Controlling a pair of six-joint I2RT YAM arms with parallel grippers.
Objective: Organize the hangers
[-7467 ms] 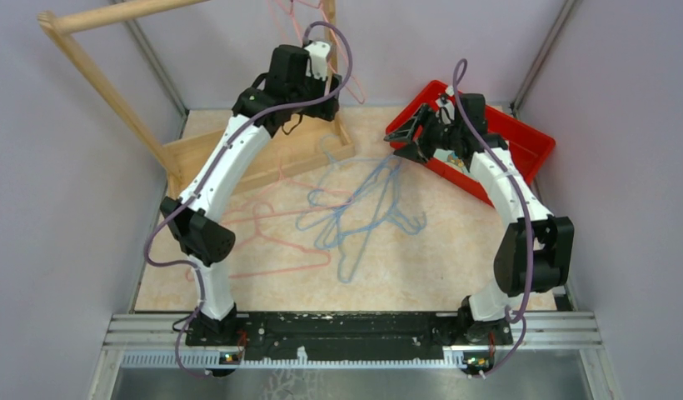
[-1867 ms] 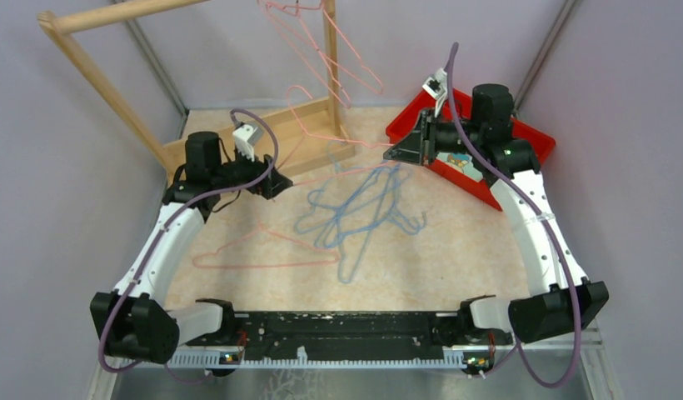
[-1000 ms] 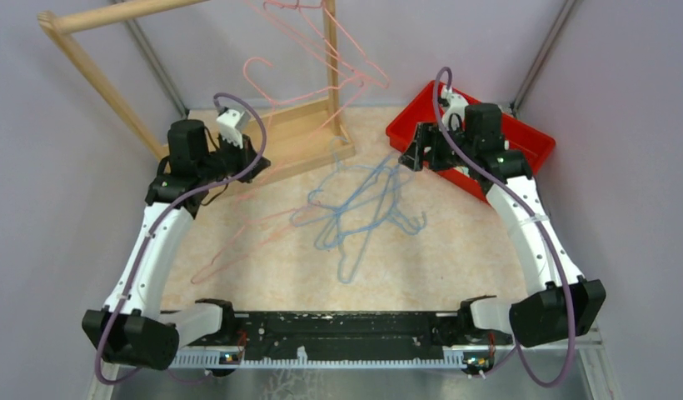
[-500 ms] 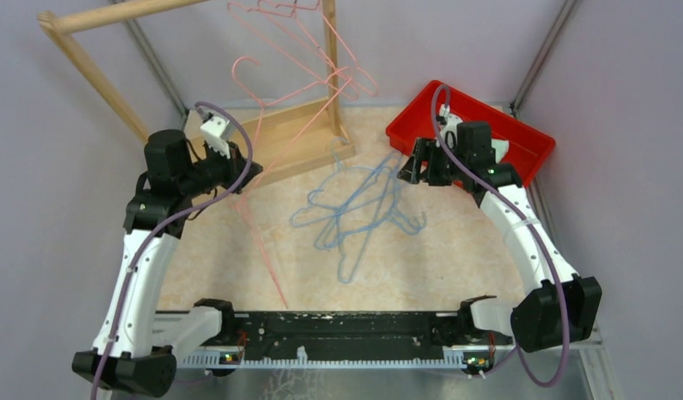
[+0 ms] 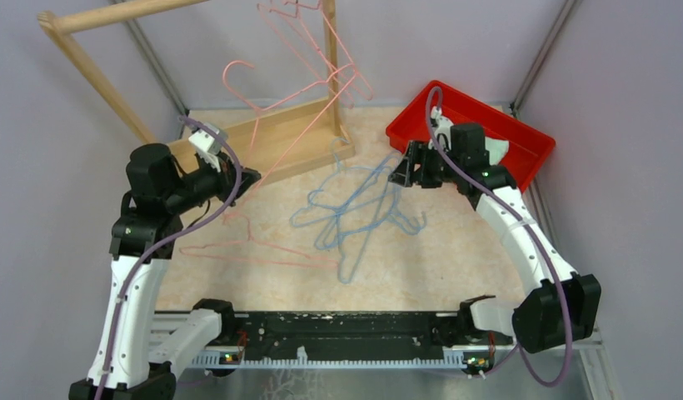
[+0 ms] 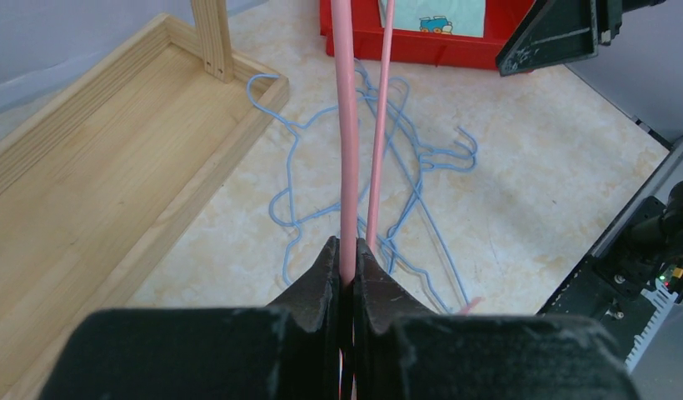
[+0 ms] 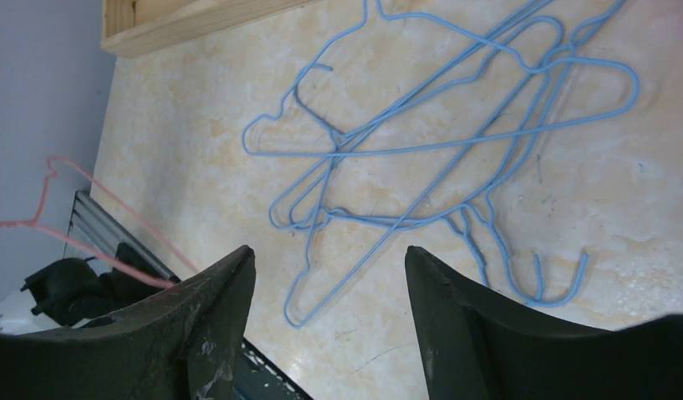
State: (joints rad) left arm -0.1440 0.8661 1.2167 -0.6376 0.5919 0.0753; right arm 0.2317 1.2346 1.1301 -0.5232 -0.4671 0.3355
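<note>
My left gripper (image 5: 245,176) (image 6: 346,247) is shut on a thin pink hanger (image 5: 238,64) (image 6: 347,150), held up over the wooden base with its hook high. A second pink hanger (image 5: 263,257) (image 7: 72,208) shows low in front of it; I cannot tell whether it rests on the table. More pink hangers (image 5: 305,29) hang on the rack. Several light blue hangers (image 5: 355,208) (image 6: 409,179) (image 7: 421,142) lie tangled mid-table. My right gripper (image 5: 401,171) (image 7: 330,254) hovers open above their far right end, with nothing between its fingers.
A wooden rack with a tray-like base (image 5: 280,146) (image 6: 113,167) stands at the back left. A red bin (image 5: 488,117) (image 6: 421,46) sits at the back right, just behind the right gripper. Grey walls close in both sides.
My left arm has drawn back to the left with the pink hanger, and the lower pink hanger has swung round to lie crosswise. The right gripper has come forward off the bin, its jaws slightly wider.
</note>
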